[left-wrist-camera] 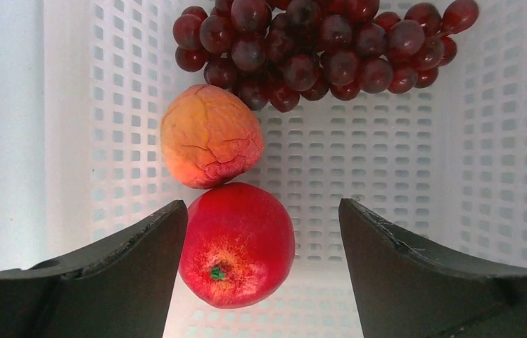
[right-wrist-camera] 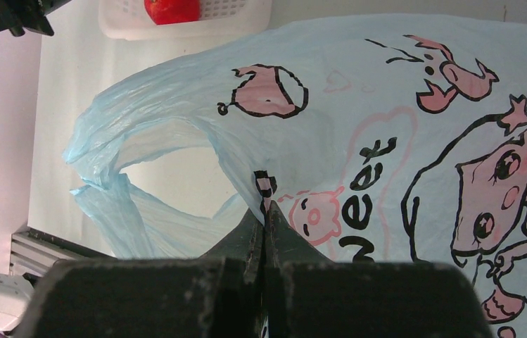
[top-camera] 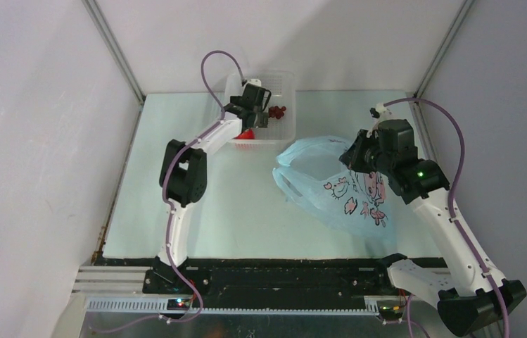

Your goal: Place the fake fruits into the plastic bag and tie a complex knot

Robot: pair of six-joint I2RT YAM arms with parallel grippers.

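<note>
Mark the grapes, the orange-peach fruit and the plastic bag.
grapes [left-wrist-camera: 316, 49]: left wrist view, middle of the bunch.
orange-peach fruit [left-wrist-camera: 210, 135]: left wrist view, centre of its wrinkled skin.
plastic bag [top-camera: 345, 193]: top external view, printed upper side.

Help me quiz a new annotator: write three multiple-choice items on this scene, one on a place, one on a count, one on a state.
1. Where do the grapes lie? A on the bare table; B in the white basket; C on an arm.
2. How many round fruits show in the left wrist view? A one; B two; C four.
3. How is the right gripper? A wide open; B shut on the plastic bag; C shut on a fruit.

Key:
1 B, perforated white walls surround them.
2 B, the orange-peach fruit and the red fruit.
3 B, it pinches the blue plastic with no gap showing.
</note>
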